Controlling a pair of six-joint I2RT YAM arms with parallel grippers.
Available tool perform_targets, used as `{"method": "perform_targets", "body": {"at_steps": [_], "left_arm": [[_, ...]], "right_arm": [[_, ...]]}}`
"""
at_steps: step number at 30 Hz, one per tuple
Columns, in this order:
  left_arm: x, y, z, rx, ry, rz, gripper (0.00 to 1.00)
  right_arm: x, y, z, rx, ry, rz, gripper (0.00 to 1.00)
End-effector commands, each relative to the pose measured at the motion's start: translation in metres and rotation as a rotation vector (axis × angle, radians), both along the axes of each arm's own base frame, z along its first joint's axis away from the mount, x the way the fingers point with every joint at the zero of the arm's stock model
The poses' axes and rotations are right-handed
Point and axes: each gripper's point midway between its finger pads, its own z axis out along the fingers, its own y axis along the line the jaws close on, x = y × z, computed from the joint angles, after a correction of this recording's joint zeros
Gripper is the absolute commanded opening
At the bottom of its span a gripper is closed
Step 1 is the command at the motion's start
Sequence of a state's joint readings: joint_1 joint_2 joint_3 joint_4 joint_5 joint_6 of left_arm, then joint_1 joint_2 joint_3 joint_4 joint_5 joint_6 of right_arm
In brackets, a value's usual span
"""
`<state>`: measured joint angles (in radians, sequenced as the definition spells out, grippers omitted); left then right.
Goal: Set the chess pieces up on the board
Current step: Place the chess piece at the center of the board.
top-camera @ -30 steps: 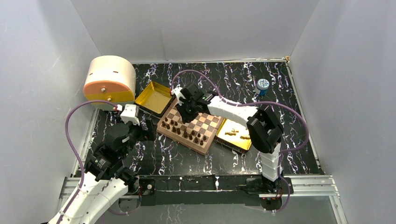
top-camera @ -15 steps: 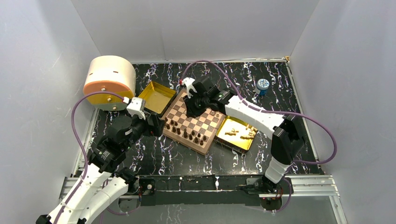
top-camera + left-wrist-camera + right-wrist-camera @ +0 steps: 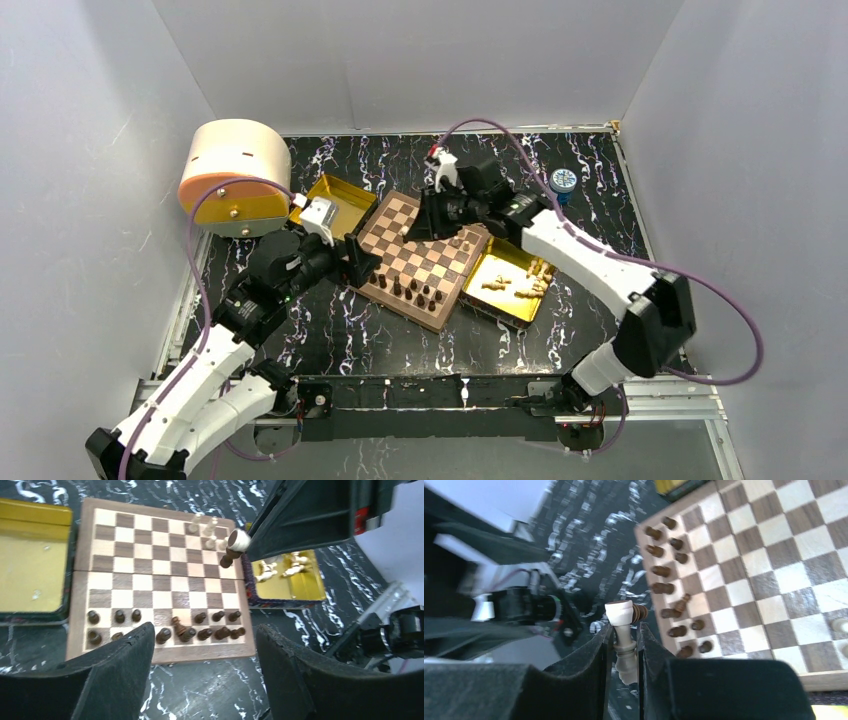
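The board [image 3: 402,216] lies slanted at the table's middle. It also shows in the left wrist view [image 3: 150,587] and the right wrist view [image 3: 774,555]. Dark pieces [image 3: 205,630] stand in two rows on its near edge; one [image 3: 179,628] leans over. A few light pieces [image 3: 206,529] stand at the far side. My right gripper [image 3: 428,222] [image 3: 624,630] hangs above the board's far part, shut on a light piece [image 3: 623,645]; something dark brown [image 3: 641,612] shows beside the piece's base. My left gripper [image 3: 358,265] [image 3: 205,680] is open and empty, just off the board's dark-piece edge.
An empty gold tray [image 3: 335,205] lies left of the board. A gold tray [image 3: 508,300] on the right holds light pieces [image 3: 495,284]. A large cream and orange drum [image 3: 235,172] stands at the back left. A small blue-capped item [image 3: 563,181] stands at the back right.
My right gripper has moved right and farther back over the board, still shut. My left arm has reached forward and right, up to the board's edge.
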<state>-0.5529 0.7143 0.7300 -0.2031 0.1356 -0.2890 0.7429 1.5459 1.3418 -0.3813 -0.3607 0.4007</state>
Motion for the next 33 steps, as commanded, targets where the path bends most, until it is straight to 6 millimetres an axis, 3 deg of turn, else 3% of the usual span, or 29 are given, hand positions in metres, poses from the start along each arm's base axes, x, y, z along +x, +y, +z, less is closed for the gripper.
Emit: {"method": "perform_targets", "body": {"at_steps": [1, 5, 10, 15, 21, 30, 33], "left_arm": [[-0.004, -0.030, 0.032, -0.142, -0.056, -0.126, 0.68], [0.003, -0.037, 0.047, -0.195, -0.106, -0.138, 0.62], [0.006, -0.049, 0.065, -0.259, -0.152, -0.183, 0.61], [0.003, -0.061, 0.068, -0.288, -0.154, -0.249, 0.58], [0.008, -0.060, 0.066, -0.280, -0.166, -0.234, 0.48], [0.009, -0.060, 0.055, -0.232, -0.147, -0.242, 0.09], [0.010, -0.055, 0.044, -0.190, -0.112, -0.215, 0.05]], "right_arm": [[-0.018, 0.006, 0.083, 0.299, -0.020, 0.041, 0.24], [-0.029, 0.007, 0.105, 0.369, -0.014, 0.075, 0.24], [-0.037, 0.009, 0.116, 0.416, 0.008, 0.107, 0.24], [-0.045, 0.011, 0.122, 0.463, 0.031, 0.141, 0.24], [-0.046, 0.012, 0.127, 0.487, 0.024, 0.157, 0.24], [-0.043, 0.009, 0.121, 0.452, 0.019, 0.131, 0.24], [-0.035, 0.005, 0.114, 0.404, -0.009, 0.080, 0.24]]}}
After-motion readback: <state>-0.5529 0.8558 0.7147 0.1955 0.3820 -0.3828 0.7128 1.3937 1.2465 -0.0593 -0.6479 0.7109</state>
